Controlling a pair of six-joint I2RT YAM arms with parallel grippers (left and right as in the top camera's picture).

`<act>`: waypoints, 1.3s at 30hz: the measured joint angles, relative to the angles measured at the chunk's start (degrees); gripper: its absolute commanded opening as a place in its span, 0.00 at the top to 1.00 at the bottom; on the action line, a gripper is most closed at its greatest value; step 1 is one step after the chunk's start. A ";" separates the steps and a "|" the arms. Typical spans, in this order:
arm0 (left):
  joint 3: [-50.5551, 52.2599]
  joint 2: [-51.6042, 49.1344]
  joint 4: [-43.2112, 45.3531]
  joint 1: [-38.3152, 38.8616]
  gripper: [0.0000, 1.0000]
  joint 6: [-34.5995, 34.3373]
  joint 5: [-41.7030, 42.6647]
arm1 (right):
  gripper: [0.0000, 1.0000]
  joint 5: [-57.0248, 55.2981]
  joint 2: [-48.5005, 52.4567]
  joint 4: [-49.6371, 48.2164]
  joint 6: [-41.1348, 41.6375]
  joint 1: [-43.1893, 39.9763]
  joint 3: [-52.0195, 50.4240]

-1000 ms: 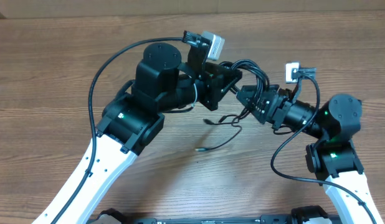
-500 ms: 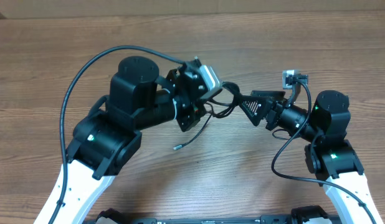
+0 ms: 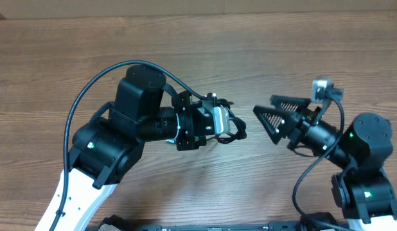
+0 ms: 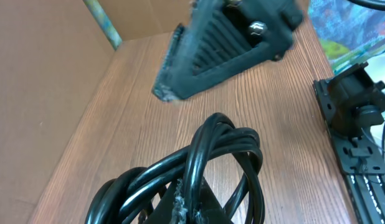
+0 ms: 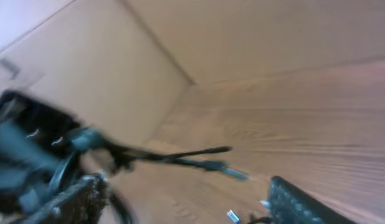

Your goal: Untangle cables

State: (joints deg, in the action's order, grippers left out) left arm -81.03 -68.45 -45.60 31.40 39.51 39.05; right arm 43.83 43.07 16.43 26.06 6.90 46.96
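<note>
The cables [image 3: 238, 130] are a small bunch of thin black cords held off the table by my left gripper [image 3: 227, 125], which is shut on them. In the left wrist view the cables [image 4: 223, 146] loop up out of my left gripper [image 4: 194, 202], several strands pinched between its fingers. My right gripper [image 3: 268, 117] stands open a short way to the right, apart from the bunch and holding nothing. The blurred right wrist view shows my right gripper [image 5: 186, 208] open. Loose cable ends [image 5: 208, 164] with a silver plug tip stretch across ahead of it.
The wooden table [image 3: 198, 58] lies under both arms. Cardboard walls [image 4: 49, 74] border the table's far side and one end. A black rail [image 4: 354, 130] with fittings runs along the table's front edge. Thick black arm cables [image 3: 89, 77] arc over the left arm.
My right gripper has come off the bunch, opened and drawn back to the right. My left gripper has swung toward the table's front, still shut on the cables.
</note>
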 measured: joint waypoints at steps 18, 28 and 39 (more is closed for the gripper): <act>0.00 0.00 5.11 0.00 0.96 -21.70 -1.31 | 0.53 20.98 -0.70 -2.49 -18.38 0.00 0.00; 0.00 0.00 4.68 0.00 0.96 -27.19 -0.02 | 0.45 19.32 -0.70 -3.04 -18.67 0.00 0.00; 0.00 -0.15 6.88 1.16 0.96 -29.79 0.00 | 0.71 21.66 -0.70 -6.32 -18.62 0.00 0.00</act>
State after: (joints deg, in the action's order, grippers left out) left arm -81.03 -68.60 -38.72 32.56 9.72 39.05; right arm 65.49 42.37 10.11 7.44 6.90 46.96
